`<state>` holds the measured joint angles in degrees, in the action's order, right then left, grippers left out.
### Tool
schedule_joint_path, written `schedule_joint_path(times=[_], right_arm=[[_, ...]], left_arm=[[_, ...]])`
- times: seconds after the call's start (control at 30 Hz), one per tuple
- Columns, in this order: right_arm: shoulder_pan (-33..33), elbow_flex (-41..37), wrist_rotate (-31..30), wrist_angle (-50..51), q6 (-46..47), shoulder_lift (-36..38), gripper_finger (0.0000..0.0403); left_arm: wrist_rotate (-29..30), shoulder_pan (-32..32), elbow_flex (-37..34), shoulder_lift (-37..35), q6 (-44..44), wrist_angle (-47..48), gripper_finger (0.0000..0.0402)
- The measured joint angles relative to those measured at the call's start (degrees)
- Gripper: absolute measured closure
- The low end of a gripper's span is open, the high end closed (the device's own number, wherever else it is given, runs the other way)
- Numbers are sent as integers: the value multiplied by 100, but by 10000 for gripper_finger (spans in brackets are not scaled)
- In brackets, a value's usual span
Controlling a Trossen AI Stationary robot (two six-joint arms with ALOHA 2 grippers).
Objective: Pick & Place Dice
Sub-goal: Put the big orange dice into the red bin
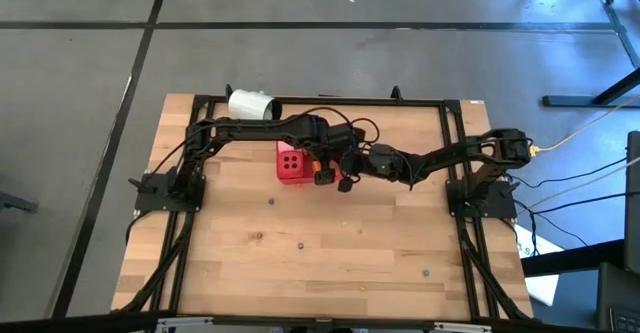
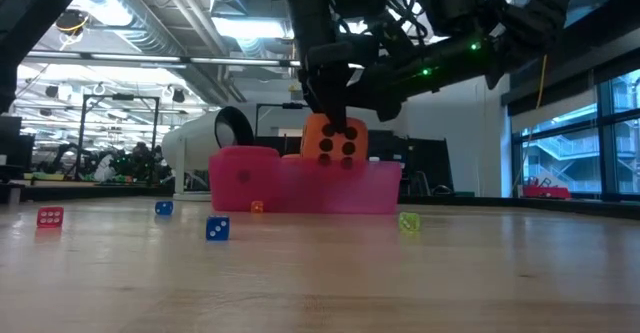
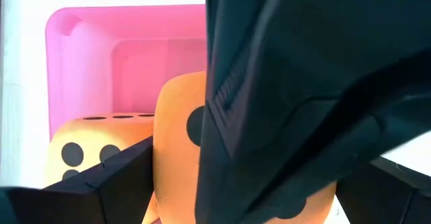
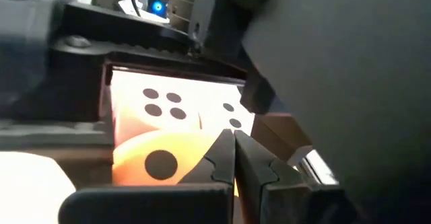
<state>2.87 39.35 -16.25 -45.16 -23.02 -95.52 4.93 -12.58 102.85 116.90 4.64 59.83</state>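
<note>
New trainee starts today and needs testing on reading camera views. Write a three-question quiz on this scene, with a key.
1. True or false: the white cup stands upright on the table.
2. What do the left gripper jaws hold? A) an orange die B) the white cup C) nothing
3. Fill in: the right gripper jaws are ____.

Key: 1 false, it lies on its side; 2 A; 3 shut.
</note>
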Motion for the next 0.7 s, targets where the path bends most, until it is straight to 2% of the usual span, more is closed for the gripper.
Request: schedule_joint_path(times=[0.37,0.7], right_arm=[[-12,0,41,141,43,49,403],[-39,4,81,786,137,487,403]], left_arm=[[17,-3,-4,0,46,33,24],[44,-35,11,-2,83,-76,24]])
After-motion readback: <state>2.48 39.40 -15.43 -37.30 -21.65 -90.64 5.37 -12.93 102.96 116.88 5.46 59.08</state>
